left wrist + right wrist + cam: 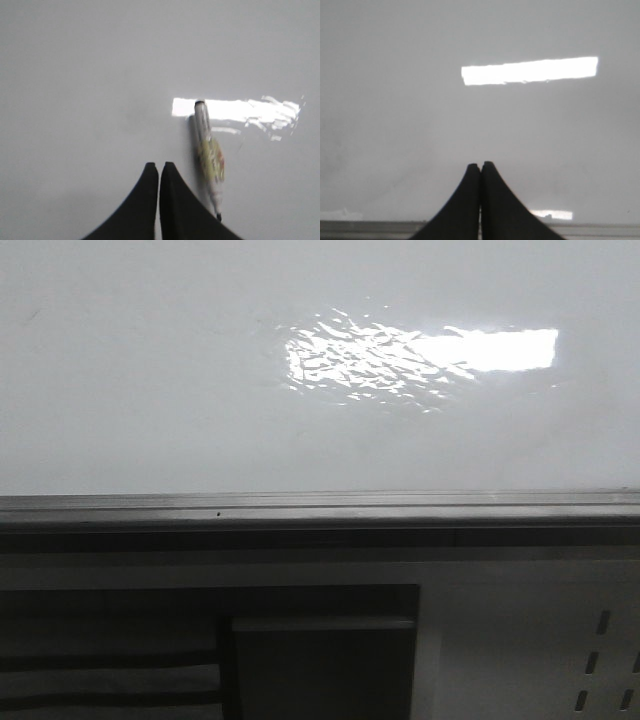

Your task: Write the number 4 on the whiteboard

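**Whiteboard blank, both tools pressed together**

Whiteboard surface, large, glossy and white-grey (150, 370), fills the upper part of the front view, with a rippled bright light reflection (400, 355) on it and a grey metal edge rail (320, 505) along its lower border. No marker strokes show on it in any view (no number 4 can be made out). Below the rail, at the right, sits a white panel with slot holes (600, 660).

The left tool (159, 170) has its black fingers together, holding nothing; a slim white marker pen with a yellowish label (210, 160) lies on the board just beside it, not touching. The right tool (480, 170) is likewise pressed together and empty, above the board near the rail.
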You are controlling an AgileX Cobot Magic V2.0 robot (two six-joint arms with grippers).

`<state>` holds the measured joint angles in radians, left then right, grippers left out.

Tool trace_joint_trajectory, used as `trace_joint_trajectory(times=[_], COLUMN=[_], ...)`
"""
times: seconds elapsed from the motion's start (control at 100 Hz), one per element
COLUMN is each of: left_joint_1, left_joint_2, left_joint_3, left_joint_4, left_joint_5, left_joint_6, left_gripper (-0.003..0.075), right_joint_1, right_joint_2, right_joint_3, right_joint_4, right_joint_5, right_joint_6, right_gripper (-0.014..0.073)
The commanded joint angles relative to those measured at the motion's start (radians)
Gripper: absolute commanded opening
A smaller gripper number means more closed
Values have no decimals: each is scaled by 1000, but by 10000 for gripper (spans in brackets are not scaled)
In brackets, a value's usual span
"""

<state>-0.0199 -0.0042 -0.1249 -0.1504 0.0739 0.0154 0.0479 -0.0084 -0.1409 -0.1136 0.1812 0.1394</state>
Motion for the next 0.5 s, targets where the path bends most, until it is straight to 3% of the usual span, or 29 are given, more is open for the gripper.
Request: trace_joint_trajectory(times=[0.0,0.21,0.31,0.49], left_joint_1=[-4,-4,-4,-4], left_joint_2=[28,181,230,259], left_joint_3=[-138,-356,-394,-395], left_joint_4=[-14,-2,-2,-2], left_joint_5=[-3,202,229,210], left_joint_6=[-8,4,9,9], left_gripper=[-20,-20,-20,-20], right_joint_1=[-6,-6,-6,-6], right_joint_2=[36,184,248,290], right_joint_3=[-114,-323,-396,-412], right_joint_4=[-3,-55,-77,-77], right_joint_5=[1,184,274,221], right_joint_6=[-2,-31,-31,-31], right_gripper=[-71,-71,-71,-71])
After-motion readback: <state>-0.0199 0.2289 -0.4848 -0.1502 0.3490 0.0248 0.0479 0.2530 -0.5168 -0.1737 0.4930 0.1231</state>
